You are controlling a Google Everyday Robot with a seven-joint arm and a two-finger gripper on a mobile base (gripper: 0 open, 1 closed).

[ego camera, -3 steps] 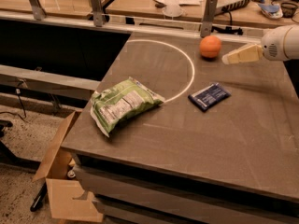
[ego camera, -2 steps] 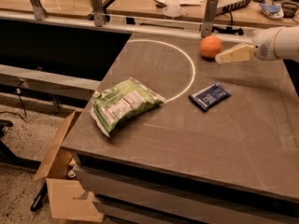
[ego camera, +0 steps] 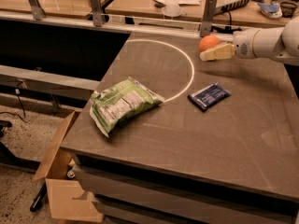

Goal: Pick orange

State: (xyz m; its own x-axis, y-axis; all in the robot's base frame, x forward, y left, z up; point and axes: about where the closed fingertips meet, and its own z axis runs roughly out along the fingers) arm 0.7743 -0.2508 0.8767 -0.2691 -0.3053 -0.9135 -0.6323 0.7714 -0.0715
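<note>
The orange [ego camera: 208, 41] is a small round fruit at the far edge of the grey table [ego camera: 224, 139], just right of the white circle line. My gripper [ego camera: 214, 52] reaches in from the right on a white arm [ego camera: 266, 42]. Its cream tip lies right against the orange's near right side and covers its lower right part. The orange rests on the table.
A green snack bag [ego camera: 122, 104] lies at the table's left front. A dark blue packet [ego camera: 208, 96] lies in the middle, near the circle line. Metal posts [ego camera: 207, 15] and a rail stand behind the orange. A cardboard box [ego camera: 60, 181] sits on the floor at the left.
The gripper has moved left towards the orange, from a short way to its right to right against it. The orange, bag and packet have not moved.
</note>
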